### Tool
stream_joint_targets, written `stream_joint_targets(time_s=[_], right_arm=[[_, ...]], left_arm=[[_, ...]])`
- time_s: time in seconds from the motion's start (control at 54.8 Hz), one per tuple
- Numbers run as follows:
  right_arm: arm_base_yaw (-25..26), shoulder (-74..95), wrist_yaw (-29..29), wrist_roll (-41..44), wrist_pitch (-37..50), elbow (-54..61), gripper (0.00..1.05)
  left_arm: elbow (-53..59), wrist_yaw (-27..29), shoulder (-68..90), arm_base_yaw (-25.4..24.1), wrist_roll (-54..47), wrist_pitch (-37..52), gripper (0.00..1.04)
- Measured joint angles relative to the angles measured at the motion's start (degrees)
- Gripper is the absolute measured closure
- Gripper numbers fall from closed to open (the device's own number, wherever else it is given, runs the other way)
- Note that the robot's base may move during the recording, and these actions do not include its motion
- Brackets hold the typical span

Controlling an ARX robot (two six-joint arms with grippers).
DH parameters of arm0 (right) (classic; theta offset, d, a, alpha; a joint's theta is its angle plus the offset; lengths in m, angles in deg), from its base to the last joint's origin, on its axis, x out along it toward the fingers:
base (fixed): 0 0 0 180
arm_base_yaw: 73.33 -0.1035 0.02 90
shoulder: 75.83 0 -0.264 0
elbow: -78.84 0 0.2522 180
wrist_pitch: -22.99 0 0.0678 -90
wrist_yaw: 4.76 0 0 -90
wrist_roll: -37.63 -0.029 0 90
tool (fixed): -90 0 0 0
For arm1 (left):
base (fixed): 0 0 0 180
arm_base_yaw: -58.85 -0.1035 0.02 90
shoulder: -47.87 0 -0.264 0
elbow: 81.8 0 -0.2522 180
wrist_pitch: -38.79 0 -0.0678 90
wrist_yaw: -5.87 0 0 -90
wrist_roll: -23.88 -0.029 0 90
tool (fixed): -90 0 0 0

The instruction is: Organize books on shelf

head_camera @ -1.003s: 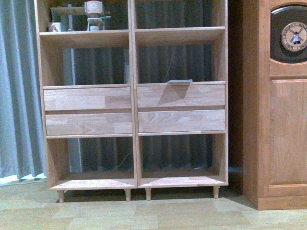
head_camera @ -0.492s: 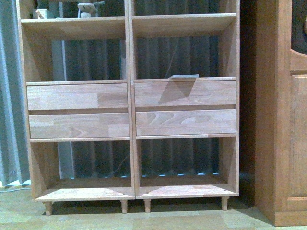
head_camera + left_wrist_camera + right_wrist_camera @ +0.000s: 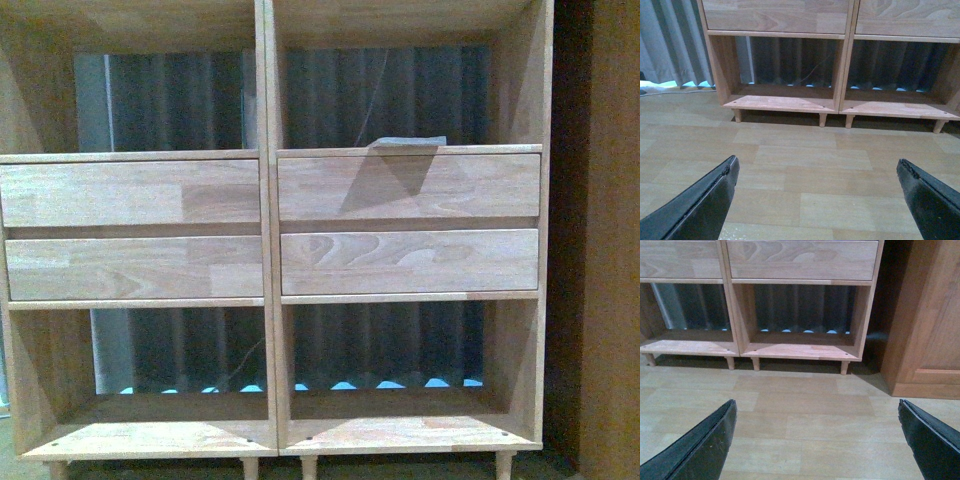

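Close before the light natural-wood, two-column shelving unit (image 3: 268, 230), both grippers empty.
Its four plain drawer fronts (image 3: 408, 262) fill the front view, with open bays above and below. A thin pale flat item (image 3: 408, 142) lies on the ledge over the right-hand drawers, its edge jutting forward; whether it is a book cannot be told. The left gripper (image 3: 816, 161) and the right gripper (image 3: 816, 402) hang over the pale wood-plank floor (image 3: 700, 130), black fingers spread wide. A darker reddish-brown cabinet (image 3: 925, 315) stands beside the shelf's right end.
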Motion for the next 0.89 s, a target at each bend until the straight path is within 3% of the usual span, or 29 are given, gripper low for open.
stream_joint_targets(time_s=[0.894], right_arm=[[0.0,0.0,0.0,0.0,0.0,0.0,0.07]], left_arm=[[0.0,0.0,0.0,0.0,0.0,0.0,0.07]])
